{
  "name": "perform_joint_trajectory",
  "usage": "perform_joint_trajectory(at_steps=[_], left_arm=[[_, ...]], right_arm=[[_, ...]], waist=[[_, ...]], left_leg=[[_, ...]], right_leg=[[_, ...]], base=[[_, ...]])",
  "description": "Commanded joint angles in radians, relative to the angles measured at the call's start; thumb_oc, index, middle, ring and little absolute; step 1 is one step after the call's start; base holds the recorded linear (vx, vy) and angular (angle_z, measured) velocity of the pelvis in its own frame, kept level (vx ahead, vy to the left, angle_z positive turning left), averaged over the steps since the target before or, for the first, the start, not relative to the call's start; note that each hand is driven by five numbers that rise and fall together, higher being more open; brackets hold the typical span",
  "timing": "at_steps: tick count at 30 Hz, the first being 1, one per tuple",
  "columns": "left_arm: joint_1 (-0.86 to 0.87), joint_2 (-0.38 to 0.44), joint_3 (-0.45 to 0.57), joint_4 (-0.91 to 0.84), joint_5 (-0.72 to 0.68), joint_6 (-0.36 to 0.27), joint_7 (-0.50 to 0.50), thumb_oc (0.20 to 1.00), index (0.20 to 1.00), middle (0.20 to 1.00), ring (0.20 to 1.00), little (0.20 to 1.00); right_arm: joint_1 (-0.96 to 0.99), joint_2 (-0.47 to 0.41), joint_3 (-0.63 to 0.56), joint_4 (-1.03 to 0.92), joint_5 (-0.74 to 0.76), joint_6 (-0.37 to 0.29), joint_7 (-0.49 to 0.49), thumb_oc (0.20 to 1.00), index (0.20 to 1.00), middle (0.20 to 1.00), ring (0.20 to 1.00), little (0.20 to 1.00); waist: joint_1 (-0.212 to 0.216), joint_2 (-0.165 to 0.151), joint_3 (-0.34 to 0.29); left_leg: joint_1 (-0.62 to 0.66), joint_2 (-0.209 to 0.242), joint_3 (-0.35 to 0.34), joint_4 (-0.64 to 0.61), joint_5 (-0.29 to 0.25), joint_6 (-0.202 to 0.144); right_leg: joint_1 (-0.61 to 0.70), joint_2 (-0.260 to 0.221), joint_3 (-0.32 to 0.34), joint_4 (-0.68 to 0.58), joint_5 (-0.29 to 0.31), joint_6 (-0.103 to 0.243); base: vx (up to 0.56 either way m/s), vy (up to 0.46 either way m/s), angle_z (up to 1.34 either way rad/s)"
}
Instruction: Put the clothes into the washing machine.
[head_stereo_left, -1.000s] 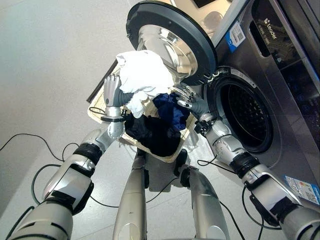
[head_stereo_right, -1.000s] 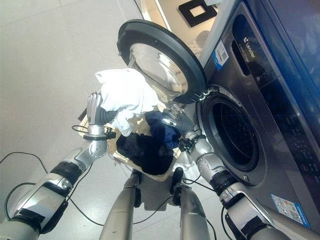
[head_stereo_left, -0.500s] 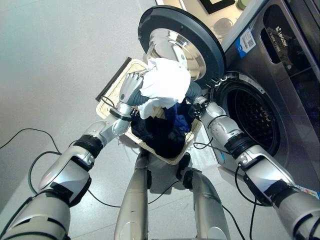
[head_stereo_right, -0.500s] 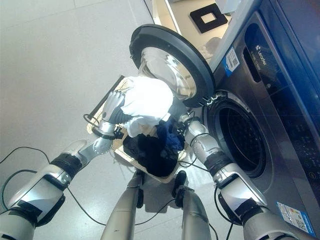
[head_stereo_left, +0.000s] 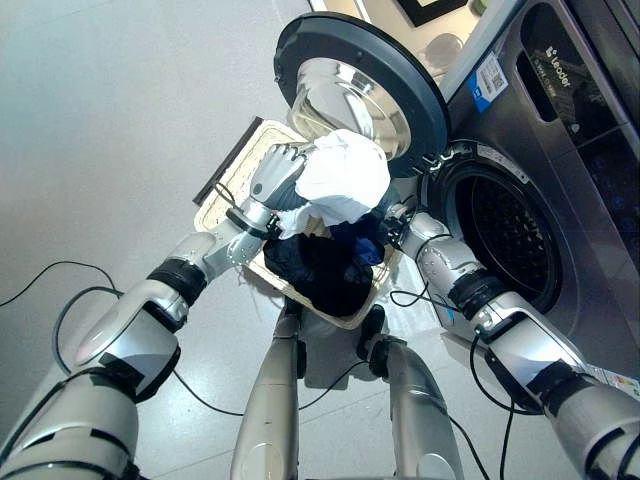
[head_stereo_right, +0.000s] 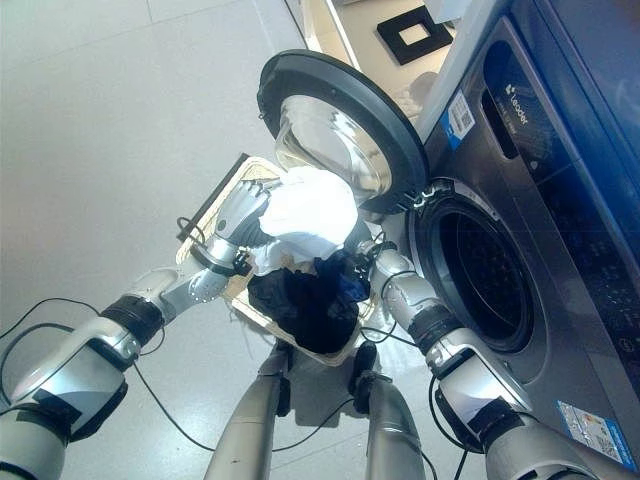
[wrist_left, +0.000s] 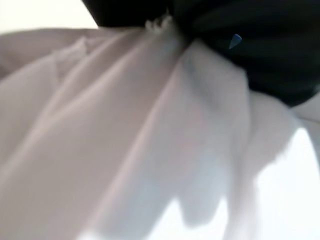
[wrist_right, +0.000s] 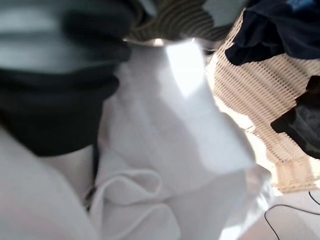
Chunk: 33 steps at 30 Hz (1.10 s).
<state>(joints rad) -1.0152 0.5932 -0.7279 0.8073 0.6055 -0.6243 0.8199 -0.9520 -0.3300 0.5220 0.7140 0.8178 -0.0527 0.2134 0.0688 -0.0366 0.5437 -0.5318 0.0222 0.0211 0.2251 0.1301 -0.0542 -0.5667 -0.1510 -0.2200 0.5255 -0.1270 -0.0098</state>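
Clearly the left hand (head_stereo_left: 275, 178) clutches the white garment (head_stereo_left: 343, 180) over the basket (head_stereo_left: 222, 196); right-hand fingers hidden, state unclear — loose folds could snag the door (head_stereo_left: 360, 85) or slip.

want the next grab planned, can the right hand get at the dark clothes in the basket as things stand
Probably not straight away. The right hand is tucked under the white garment that the left hand clutches above the wicker basket. The dark clothes lie just below, uncovered.
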Motion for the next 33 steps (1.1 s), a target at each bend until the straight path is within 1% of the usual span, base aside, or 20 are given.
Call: perform_joint_trajectory(at_steps=[1,4,6,8,9,12,16,19,24,29,33], left_arm=[[-0.071,-0.129,0.023,-0.073,-0.094,-0.093,-0.027,0.2,0.2,0.2,0.2,0.2],[-0.061,-0.131,0.039,-0.061,-0.107,-0.096,-0.049,0.2,0.2,0.2,0.2,0.2],[-0.048,-0.132,0.054,-0.046,-0.12,-0.083,-0.09,0.2,0.2,0.2,0.2,0.2],[-0.045,-0.13,0.059,-0.036,-0.124,-0.079,-0.102,0.2,0.2,0.2,0.2,0.2],[-0.036,-0.126,0.064,-0.019,-0.129,-0.072,-0.119,0.2,0.2,0.2,0.2,0.2],[-0.028,-0.121,0.071,0.01,-0.142,-0.058,-0.14,0.2,0.2,0.2,0.2,0.2],[-0.011,-0.119,0.082,0.048,-0.151,-0.05,-0.161,0.2,0.2,0.2,0.2,0.2],[-0.004,-0.116,0.082,0.082,-0.153,-0.051,-0.174,0.2,0.2,0.2,0.2,0.2],[-0.008,-0.124,0.072,0.104,-0.121,-0.052,-0.149,0.2,0.2,0.2,0.2,0.2],[-0.029,-0.136,0.056,0.118,-0.085,-0.062,-0.126,0.2,0.2,0.2,0.2,0.2],[-0.051,-0.138,0.024,0.124,-0.05,-0.067,-0.112,0.2,0.2,0.2,0.2,0.2]], right_arm=[[-0.057,0.054,0.006,-0.073,0.038,-0.07,0.067,1.0,1.0,1.0,1.0,1.0],[-0.049,0.051,-0.001,-0.088,0.064,-0.093,0.086,1.0,1.0,1.0,1.0,1.0],[-0.038,0.049,-0.018,-0.111,0.13,-0.124,0.145,1.0,1.0,1.0,1.0,1.0],[-0.033,0.048,-0.025,-0.119,0.16,-0.133,0.174,1.0,1.0,1.0,1.0,1.0],[-0.02,0.045,-0.037,-0.137,0.215,-0.146,0.228,1.0,1.0,1.0,1.0,1.0],[-0.006,0.047,-0.053,-0.167,0.278,-0.174,0.299,1.0,1.0,1.0,1.0,1.0],[0.008,0.043,-0.07,-0.207,0.305,-0.184,0.361,1.0,1.0,1.0,1.0,1.0],[0.018,0.048,-0.077,-0.25,0.36,-0.171,0.434,1.0,1.0,1.0,1.0,1.0],[0.022,0.073,-0.077,-0.281,0.393,-0.139,0.462,1.0,1.0,1.0,1.0,1.0],[0.008,0.088,-0.068,-0.26,0.387,-0.118,0.436,1.0,1.0,1.0,1.0,1.0],[-0.007,0.089,-0.045,-0.218,0.363,-0.1,0.429,1.0,1.0,1.0,1.0,1.0]], waist=[[0.0,0.037,-0.024],[0.001,0.033,-0.024],[-0.001,0.03,-0.024],[-0.003,0.029,-0.024],[-0.005,0.027,-0.024],[-0.011,0.026,-0.024],[-0.018,0.025,-0.024],[-0.025,0.026,-0.024],[-0.031,0.029,-0.024],[-0.031,0.031,-0.024],[-0.03,0.032,-0.024]], left_leg=[[0.028,-0.076,0.009,0.071,-0.132,0.0],[0.03,-0.075,0.009,0.068,-0.131,0.0],[0.031,-0.074,0.008,0.066,-0.131,-0.002],[0.031,-0.073,0.009,0.066,-0.131,-0.002],[0.035,-0.071,0.012,0.067,-0.136,-0.001],[0.032,-0.067,0.015,0.061,-0.131,-0.002],[0.032,-0.063,0.02,0.055,-0.129,-0.001],[0.032,-0.061,0.023,0.05,-0.129,-0.003],[0.032,-0.06,0.026,0.046,-0.131,-0.005],[0.031,-0.061,0.026,0.042,-0.13,-0.006],[0.031,-0.062,0.027,0.042,-0.127,-0.008]], right_leg=[[0.027,-0.003,-0.009,-0.105,0.105,0.113],[0.028,-0.002,-0.011,-0.108,0.107,0.114],[0.027,0.0,-0.008,-0.108,0.108,0.115],[0.026,0.001,-0.008,-0.106,0.108,0.117],[0.026,0.001,-0.004,-0.1,0.103,0.119],[0.019,0.003,-0.005,-0.103,0.108,0.122],[0.015,0.007,-0.002,-0.105,0.108,0.123],[0.015,0.01,0.0,-0.112,0.107,0.125],[0.014,0.011,0.002,-0.115,0.101,0.126],[0.018,0.011,0.002,-0.126,0.102,0.125],[0.024,0.01,-0.004,-0.134,0.105,0.123]], base=[[0.0,0.0,0.0],[0.0,-0.01,0.0],[0.0,-0.015,-0.01],[0.0,-0.006,-0.02],[0.0,0.0,0.0],[0.0,0.0,0.0],[0.0,0.0,0.0],[-0.02,0.013,-0.06],[-0.01,0.021,-0.06],[-0.01,0.004,-0.04],[0.0,0.0,0.0]])
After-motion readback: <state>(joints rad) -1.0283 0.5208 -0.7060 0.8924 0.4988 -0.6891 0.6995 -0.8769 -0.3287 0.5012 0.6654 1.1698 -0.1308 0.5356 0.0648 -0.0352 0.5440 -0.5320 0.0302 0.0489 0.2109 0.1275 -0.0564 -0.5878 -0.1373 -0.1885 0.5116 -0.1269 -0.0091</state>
